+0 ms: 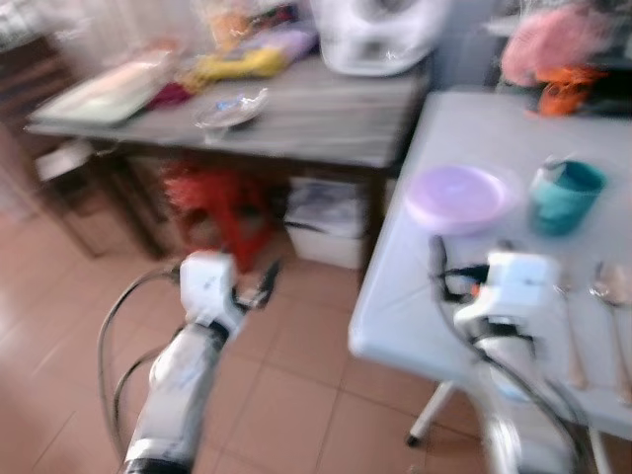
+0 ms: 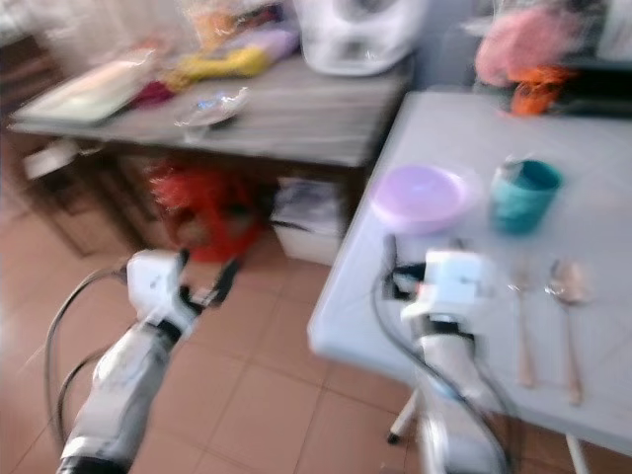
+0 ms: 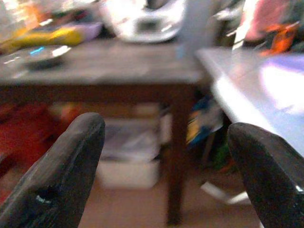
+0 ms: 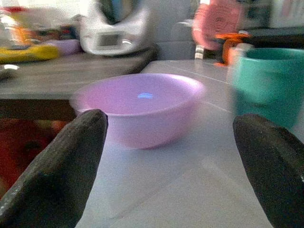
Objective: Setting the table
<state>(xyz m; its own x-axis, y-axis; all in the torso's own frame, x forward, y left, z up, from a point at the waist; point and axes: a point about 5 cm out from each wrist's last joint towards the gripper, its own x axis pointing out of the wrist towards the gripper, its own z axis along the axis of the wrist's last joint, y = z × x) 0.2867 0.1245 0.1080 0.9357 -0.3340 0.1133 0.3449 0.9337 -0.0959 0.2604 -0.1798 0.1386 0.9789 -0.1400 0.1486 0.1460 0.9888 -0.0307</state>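
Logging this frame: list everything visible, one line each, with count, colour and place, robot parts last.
Bowl: one, lilac, on the white table near its left edge.
Cup: one, teal, right of the bowl.
Spoon and second utensil: two, pale, side by side at the table's near right.
Wooden table: one, grey-brown, behind left, cluttered.
Appliance: one, white, on the wooden table.
Stool: one, red, under the wooden table.
Left gripper: black, open, over the tiled floor.
Right gripper: black, open, facing the bowl.
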